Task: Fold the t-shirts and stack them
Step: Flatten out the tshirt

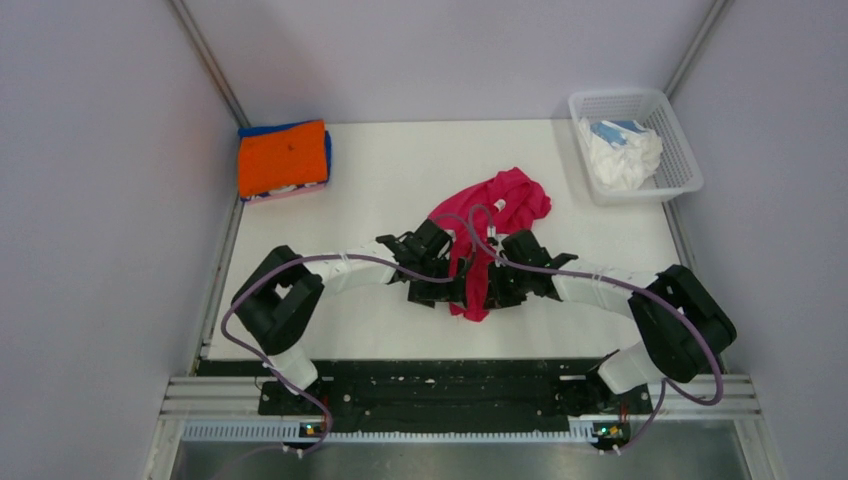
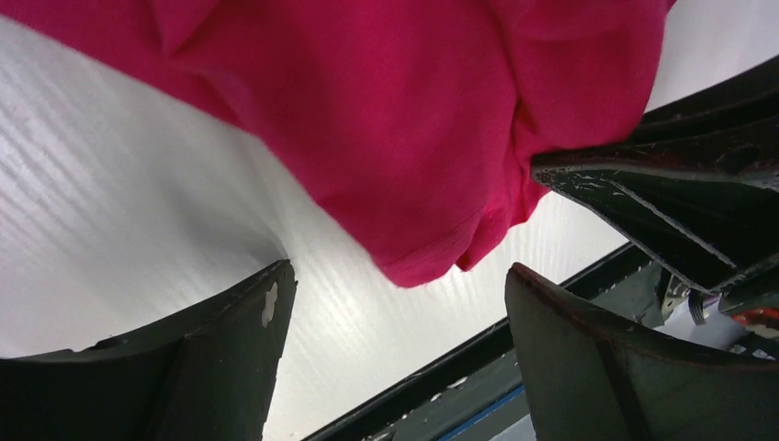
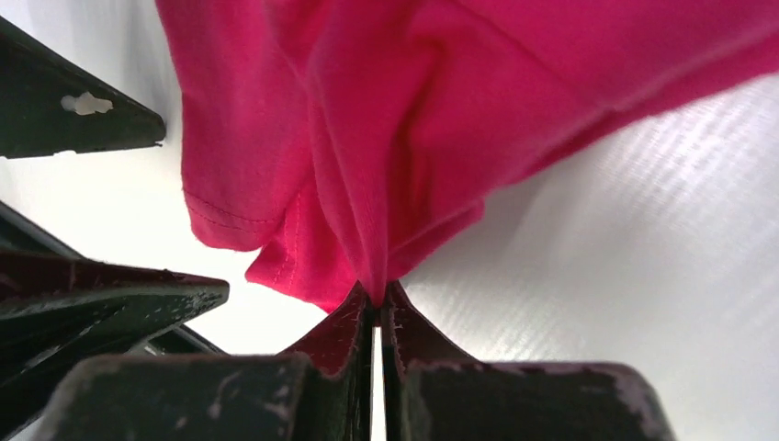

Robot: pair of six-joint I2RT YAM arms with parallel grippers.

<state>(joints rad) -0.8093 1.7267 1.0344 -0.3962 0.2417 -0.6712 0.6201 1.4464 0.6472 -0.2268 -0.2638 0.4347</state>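
Cloth of the crimson-pink t-shirt [image 3: 441, 101] is bunching in the clamped right hand [image 3: 377, 299]; the left hand [image 2: 397, 276] is gaping apart beside it, so a one-sided pull risks twisting it.

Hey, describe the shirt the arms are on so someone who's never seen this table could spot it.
Start at the white table; near its middle lies a crumpled crimson-pink t-shirt, one fold pinched in the right gripper. It alone is pink and unfolded: the orange shirt sits folded at the far-left corner, and white cloth fills the basket at far right.
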